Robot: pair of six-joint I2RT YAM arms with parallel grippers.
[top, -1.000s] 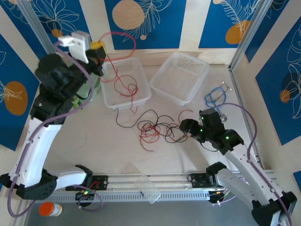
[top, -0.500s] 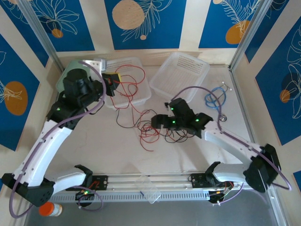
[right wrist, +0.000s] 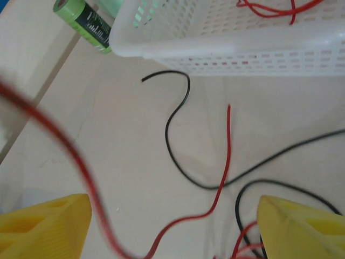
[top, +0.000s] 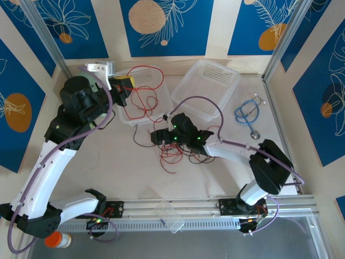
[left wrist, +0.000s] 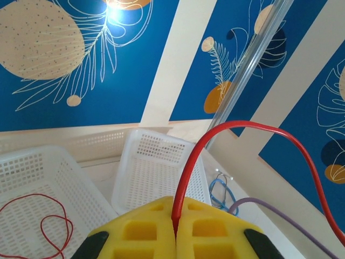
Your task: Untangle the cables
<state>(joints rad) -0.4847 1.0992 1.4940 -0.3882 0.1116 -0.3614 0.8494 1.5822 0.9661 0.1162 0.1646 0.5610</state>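
The cables are thin red and black wires, tangled in a heap [top: 178, 151] on the table's middle. My left gripper [top: 123, 83] is raised over the left white basket [top: 161, 91], its yellow pads shut [left wrist: 175, 216] on a red cable [left wrist: 215, 135] that arches up and away. More red cable [left wrist: 48, 226] lies in that basket. My right gripper [top: 159, 136] hovers low at the tangle's left edge, open [right wrist: 172, 232]. Between its yellow fingers [right wrist: 302, 226], a red cable [right wrist: 226, 145] and a black cable [right wrist: 172, 124] lie on the table. A blurred red strand [right wrist: 59, 140] crosses close to the lens.
A second white basket [top: 207, 89] sits at the back right. A light-blue looped cable [top: 248, 113] lies near the right wall. A green can [right wrist: 86, 19] lies beside the left basket. A clear plastic piece [top: 171, 217] and an orange-capped bottle [top: 56, 240] are at the front rail.
My right arm has swung left across the tangle to its left edge. My left gripper has come down from high at the back, still holding the red cable over the left basket.
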